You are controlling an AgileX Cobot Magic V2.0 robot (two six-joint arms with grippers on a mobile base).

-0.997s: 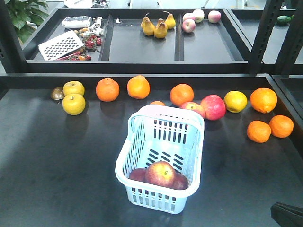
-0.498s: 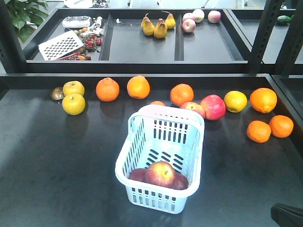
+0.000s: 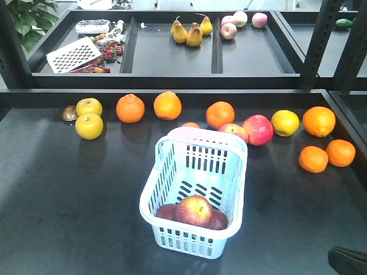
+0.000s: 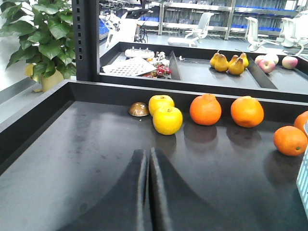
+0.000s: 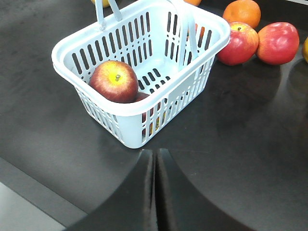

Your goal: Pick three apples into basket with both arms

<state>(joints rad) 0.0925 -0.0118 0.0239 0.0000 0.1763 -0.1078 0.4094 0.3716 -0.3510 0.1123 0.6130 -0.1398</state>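
3 apples [image 3: 194, 210] in basket [image 3: 150, 195]; L gripper [image 4: 147, 166] & R gripper [image 5: 155, 166] closed, empty.

Basket [image 3: 195, 189] sits mid-table, ahead of the right gripper [image 5: 155, 192]. Three apples [image 3: 194, 210] lie in its near end. Two more apples [image 5: 260, 42] lie beyond the basket, right of it. Ahead of the left gripper [image 4: 148, 192]: two yellow apples [image 4: 165, 113], oranges [image 4: 226, 110] to their right.

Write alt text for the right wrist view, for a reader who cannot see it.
A pale blue-white slotted basket on a dark table holds red apples at one end. Two more red apples and an orange lie beyond it; the shut right gripper shows at the bottom edge.
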